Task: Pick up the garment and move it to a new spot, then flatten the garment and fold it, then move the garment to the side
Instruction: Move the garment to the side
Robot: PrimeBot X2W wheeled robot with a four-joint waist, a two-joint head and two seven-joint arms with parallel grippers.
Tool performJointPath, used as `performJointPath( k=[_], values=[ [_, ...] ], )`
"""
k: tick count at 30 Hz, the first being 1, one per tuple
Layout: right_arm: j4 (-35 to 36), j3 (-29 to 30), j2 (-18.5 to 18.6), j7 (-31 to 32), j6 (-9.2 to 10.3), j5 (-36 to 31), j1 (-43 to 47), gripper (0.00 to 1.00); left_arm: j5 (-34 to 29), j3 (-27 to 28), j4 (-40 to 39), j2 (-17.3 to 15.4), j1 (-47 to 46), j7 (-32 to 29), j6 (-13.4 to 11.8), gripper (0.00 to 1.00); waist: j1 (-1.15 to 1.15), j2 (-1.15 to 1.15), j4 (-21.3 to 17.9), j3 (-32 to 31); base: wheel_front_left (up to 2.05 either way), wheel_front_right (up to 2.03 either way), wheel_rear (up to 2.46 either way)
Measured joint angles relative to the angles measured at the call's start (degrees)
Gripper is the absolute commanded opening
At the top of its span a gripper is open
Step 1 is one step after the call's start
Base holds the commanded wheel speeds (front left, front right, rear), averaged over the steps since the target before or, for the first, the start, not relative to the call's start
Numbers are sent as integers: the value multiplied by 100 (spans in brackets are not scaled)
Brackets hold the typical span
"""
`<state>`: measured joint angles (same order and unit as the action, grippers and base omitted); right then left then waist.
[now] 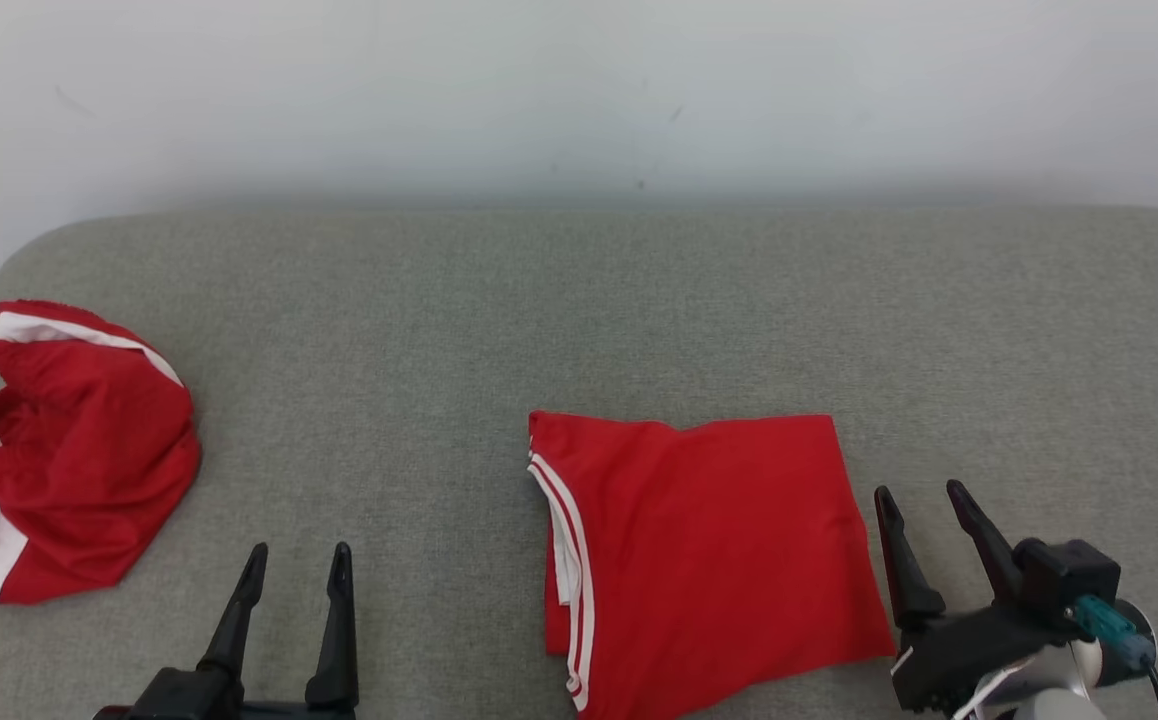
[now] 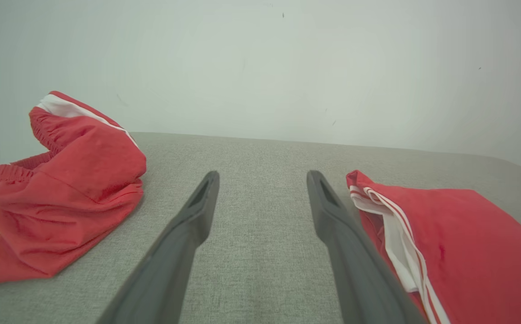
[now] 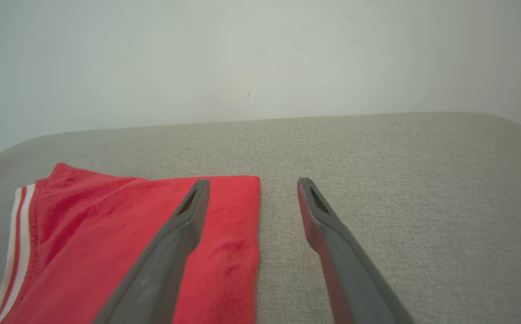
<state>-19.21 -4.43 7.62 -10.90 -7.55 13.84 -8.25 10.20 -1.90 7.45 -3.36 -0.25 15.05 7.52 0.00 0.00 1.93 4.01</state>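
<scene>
Jaws left and right stand spread and empty, the right pair just beside the folded red garment (image 1: 709,560).

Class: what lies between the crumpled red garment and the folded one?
Head view: bare grey cushion between the crumpled garment and the folded garment, with the open left gripper at the gap's near edge.

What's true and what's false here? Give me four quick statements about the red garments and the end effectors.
1. The folded garment lies flat beside the right end effector. True.
2. The crumpled garment sits near the left edge of the grey surface. True.
3. The crumpled garment is gripped. False: the left end effector, nearest it, is open and empty.
4. The two garments overlap. False: bare surface separates them.
</scene>
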Motion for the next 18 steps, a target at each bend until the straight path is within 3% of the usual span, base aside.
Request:
performJointPath(
  k=[10, 18],
  values=[
    [-1392, -267, 169, 543, 0, -33, -940, 100, 38, -136, 49, 15, -249, 0, 0, 100, 0, 0, 239, 287, 0, 0, 0],
    [-2224, -515, 123, 683, 0, 109, -1200, 100, 54, -147, 94, 19, -340, 0, 0, 100, 0, 0, 342, 405, 0, 0, 0]
  ],
)
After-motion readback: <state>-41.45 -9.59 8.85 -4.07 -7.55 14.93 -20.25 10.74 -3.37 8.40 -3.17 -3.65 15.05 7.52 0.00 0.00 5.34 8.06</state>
